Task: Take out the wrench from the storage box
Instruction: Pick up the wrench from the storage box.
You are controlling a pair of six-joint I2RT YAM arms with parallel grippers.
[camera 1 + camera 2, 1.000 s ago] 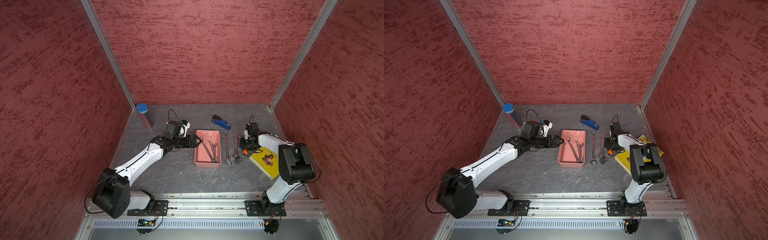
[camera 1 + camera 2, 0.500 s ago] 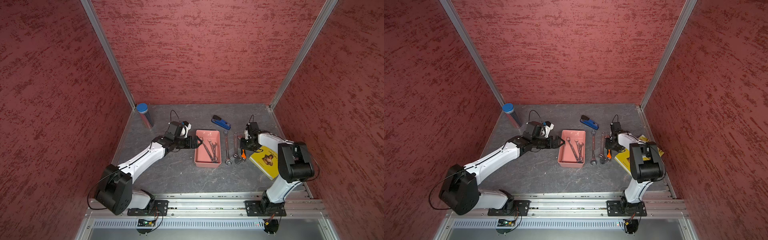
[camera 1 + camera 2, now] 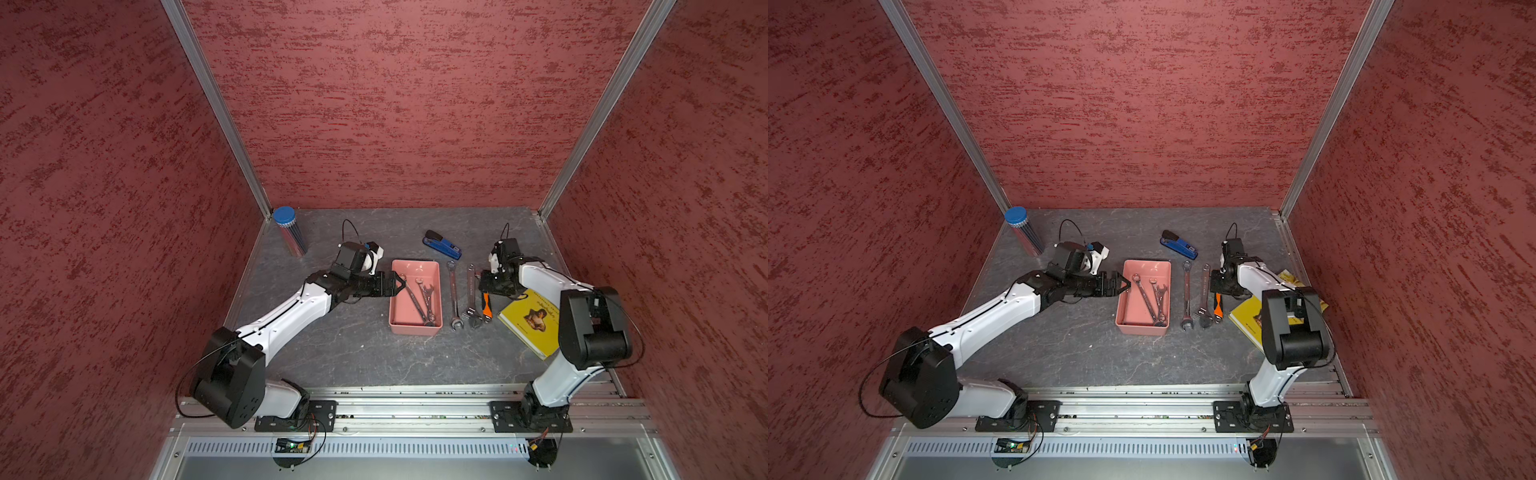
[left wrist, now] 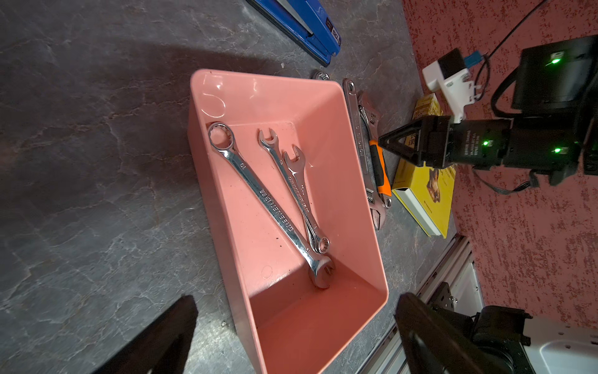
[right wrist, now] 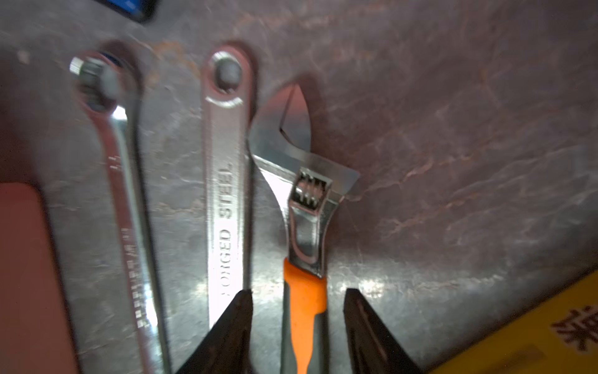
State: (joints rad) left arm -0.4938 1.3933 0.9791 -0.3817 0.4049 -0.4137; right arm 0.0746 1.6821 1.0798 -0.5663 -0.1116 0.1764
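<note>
- At the middle of the grey stone-patterned tabletop [image 3: 353, 353], the salmon-pink rectangular plastic storage box [image 3: 404, 318] holds three bright steel wrenches. A long combination wrench [image 4: 268, 200] lies diagonally, and a pair of shorter combination wrenches [image 4: 299, 189] overlaps it at one end.
- Left gripper [image 3: 401, 286]: the jaws are spread wide and empty, poised at the box wall nearest the left arm. On the way in, a finger could catch that rim and shove or tip the light box.
- The three wrenches overlap, so closing on the long one would probably drag or flip the shorter pair. A pinch on the flat, polished shank may also slip.
- Nothing pins the box, and its walls are low and smooth. A wrench lifted at an angle could hook a wall and carry the box along.
- Right gripper [image 5: 297, 291]: the jaws stand apart, straddling the handle of the orange-gripped adjustable wrench [image 5: 305, 207] without touching it. That wrench lies on the table outside the box, just beside a silver forged-steel wrench [image 5: 226, 207] and a slim ring-ended wrench [image 5: 127, 200].
- If the right gripper rises crooked, a finger could knock the orange-handled wrench into its neighbours or toward the yellow book [image 3: 532, 326].
- Both arms are close to the box, so a reach by both at once risks a collision.
</note>
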